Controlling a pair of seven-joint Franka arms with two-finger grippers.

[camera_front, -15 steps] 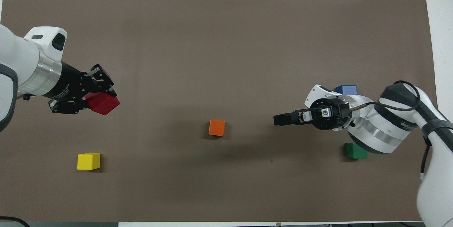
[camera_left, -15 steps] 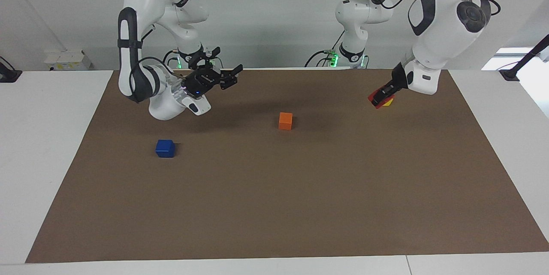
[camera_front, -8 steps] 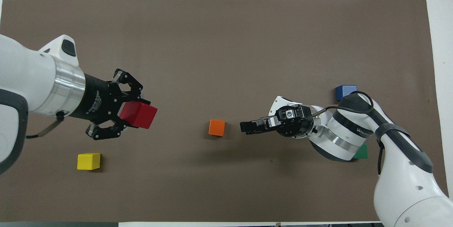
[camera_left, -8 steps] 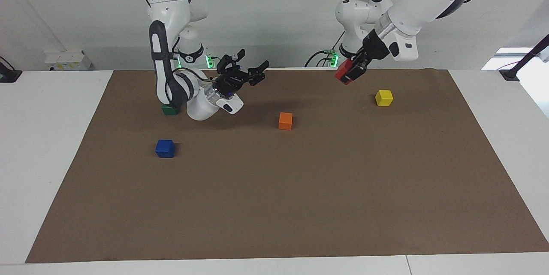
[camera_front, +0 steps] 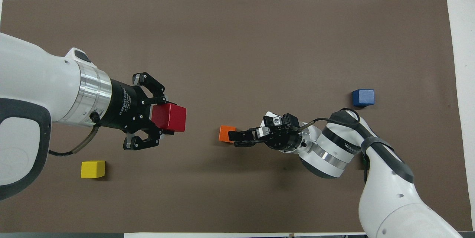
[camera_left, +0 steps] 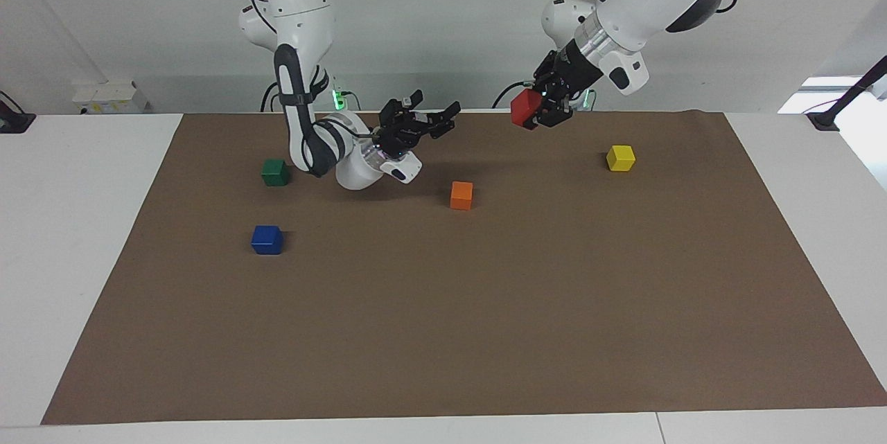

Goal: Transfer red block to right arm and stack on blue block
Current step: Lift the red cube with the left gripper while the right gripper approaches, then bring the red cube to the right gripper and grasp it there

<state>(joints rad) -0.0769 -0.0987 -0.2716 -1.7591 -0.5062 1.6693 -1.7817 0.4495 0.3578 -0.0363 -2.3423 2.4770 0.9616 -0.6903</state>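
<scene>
High above the mat, near its middle and toward the robots' edge, my left gripper [camera_left: 535, 110] is shut on the red block [camera_left: 522, 107], a small bright red cube [camera_front: 172, 117]. My right gripper [camera_left: 433, 107] hangs open and empty, turned sideways so its fingers point at the red block, with a gap of air between them. In the overhead view the right gripper [camera_front: 237, 137] overlaps the orange cube's edge. The blue block [camera_left: 267, 240] [camera_front: 363, 97] sits alone on the mat toward the right arm's end.
An orange cube [camera_left: 461, 194] lies mid-mat below the two grippers. A yellow cube [camera_left: 620, 158] rests toward the left arm's end. A green cube [camera_left: 275, 172] lies nearer the robots than the blue block. A brown mat [camera_left: 485, 333] covers the table.
The left gripper has lifted the red block and carried it toward the mat's middle. The right gripper has swung toward it from the other end, uncovering the green cube.
</scene>
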